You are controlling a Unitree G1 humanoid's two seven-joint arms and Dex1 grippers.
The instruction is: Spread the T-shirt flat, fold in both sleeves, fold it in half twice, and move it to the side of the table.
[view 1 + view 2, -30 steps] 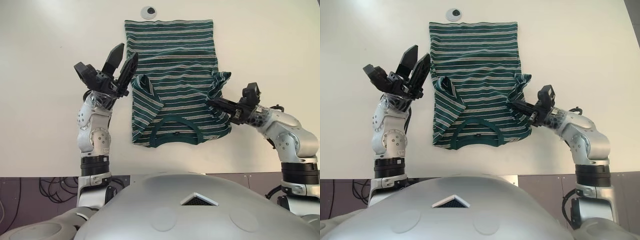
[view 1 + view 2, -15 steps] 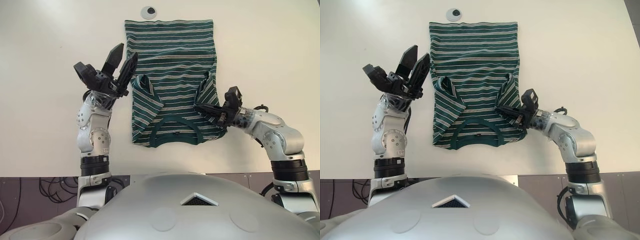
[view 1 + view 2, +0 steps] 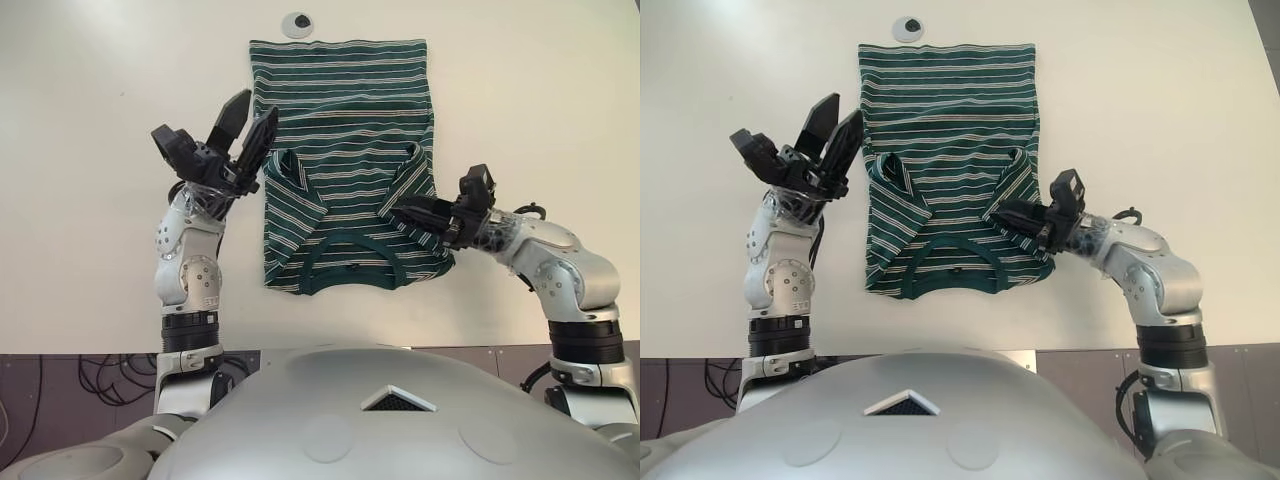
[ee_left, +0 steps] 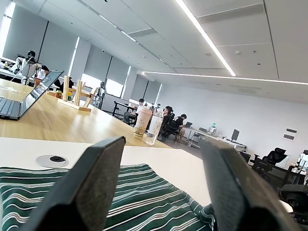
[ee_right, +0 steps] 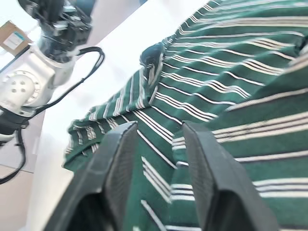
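One T-shirt (image 3: 345,120), neck end nearest, long axis running near-to-far

- Dark green T-shirt (image 3: 345,170) with thin white stripes, laid out lengthwise on the white surface (image 3: 100,100) (neckline (image 3: 352,262) nearest the robot, hem (image 3: 338,46) at the far end).
- Left sleeve (image 3: 292,178) folded inward over the chest, rumpled at its tip.
- Right sleeve (image 3: 408,185) turned in too, lying as a slanted flap across the body.
- Mostly flat, near corners slightly uneven.
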